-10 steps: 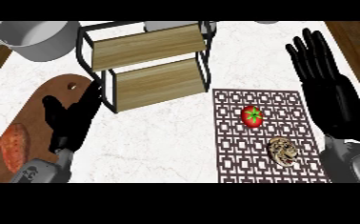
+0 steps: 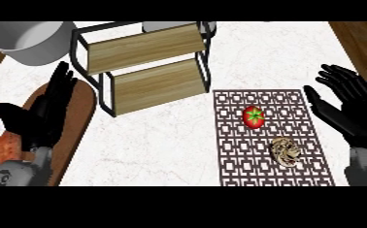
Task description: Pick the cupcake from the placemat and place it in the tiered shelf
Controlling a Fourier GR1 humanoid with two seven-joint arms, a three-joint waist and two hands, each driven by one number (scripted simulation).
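Note:
The cupcake [image 2: 287, 152], pale brown and lying toward the near right of the dark lattice placemat [image 2: 237, 166], has a red tomato [image 2: 253, 116] just beyond it on the same mat. The two-level wooden tiered shelf [image 2: 147, 69] with a black frame stands left of the mat, both boards bare. My right hand [image 2: 342, 109] is open at the mat's right edge, fingers pointing away, a little right of the cupcake and apart from it. Over the cutting board at the far left, my left hand [image 2: 44, 113] is open and holds nothing.
A wooden cutting board [image 2: 80, 125] lies at the left with a reddish item [image 2: 7, 147] at its near end. A grey pot [image 2: 28, 40] sits at the back left and a pale bowl [image 2: 168, 26] behind the shelf. The counter's edge [image 2: 353, 40] runs at the back right.
My right hand has drawn back toward me and to the right, now beside the mat's right edge. My left hand has shifted left over the cutting board.

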